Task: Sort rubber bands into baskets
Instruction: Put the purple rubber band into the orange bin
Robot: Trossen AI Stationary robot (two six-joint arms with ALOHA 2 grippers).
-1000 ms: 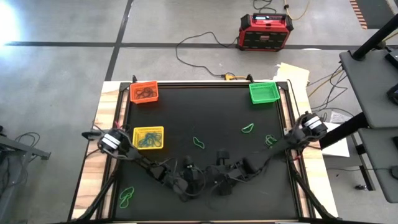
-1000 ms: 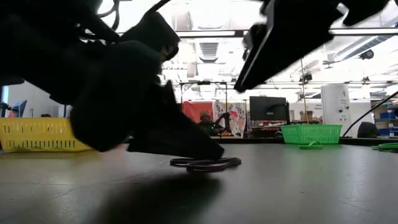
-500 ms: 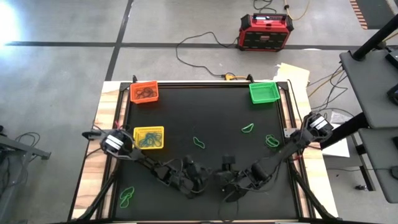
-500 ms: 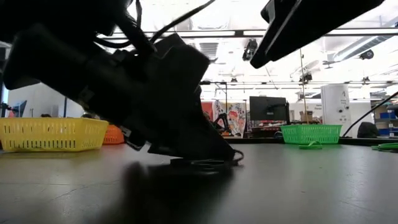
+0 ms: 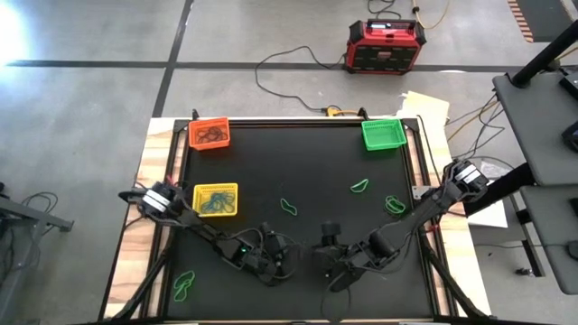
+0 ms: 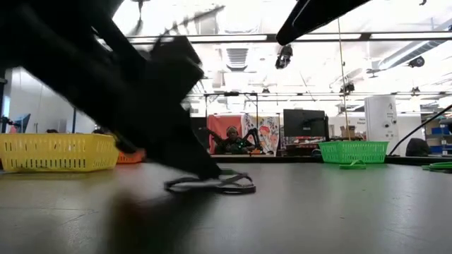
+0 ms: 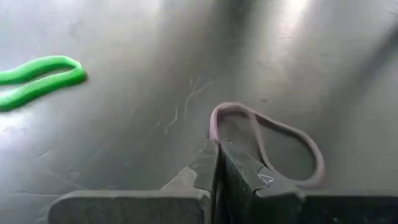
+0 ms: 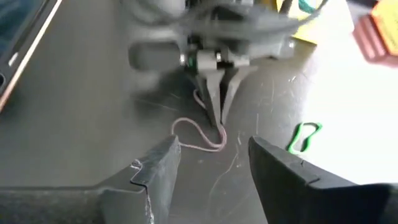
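Jaws of my left gripper (image 7: 219,163) closed, pinching a brownish band (image 7: 273,140) lying flat on the mat (image 5: 298,162) near its front edge. Right gripper (image 8: 214,165) low, open, facing it.

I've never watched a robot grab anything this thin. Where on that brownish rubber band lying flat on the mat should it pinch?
Probably at one narrow end of the brownish rubber band, from above. It lies flat, so only the strand can be pinched; the left gripper is shut there already.
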